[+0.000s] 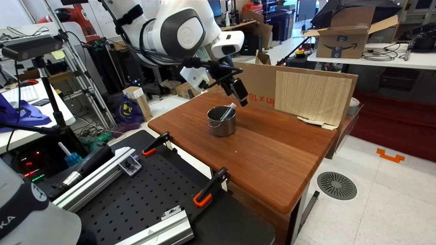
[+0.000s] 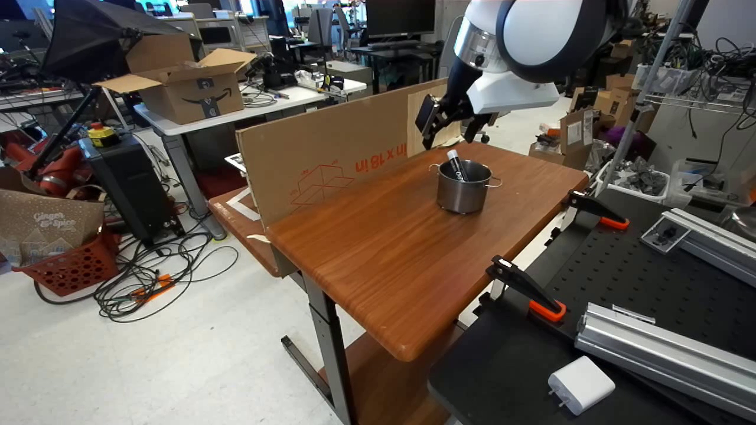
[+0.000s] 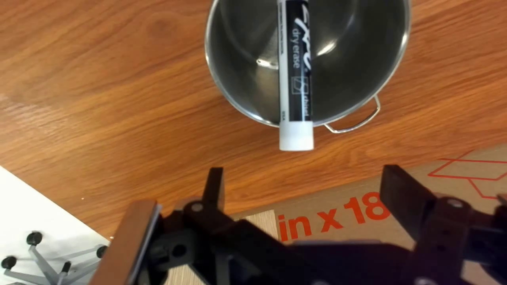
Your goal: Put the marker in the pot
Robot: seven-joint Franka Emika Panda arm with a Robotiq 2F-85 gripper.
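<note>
Marker [image 3: 295, 79] in pot [image 2: 462, 198], fingers [image 3: 404, 200] apart

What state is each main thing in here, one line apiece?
Round grey metal pot, upright on the brown wooden table, uncovered
Slim black and white marker, tilted inside the pot, white end protruding
Black robot jaws, open, empty
Brown cardboard box with arrow logo, flaps open

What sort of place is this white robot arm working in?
Most likely a robotics lab. The exterior views show the white arm, what looks like a red robot arm in the background, and what seems to be an emergency-stop button.
</note>
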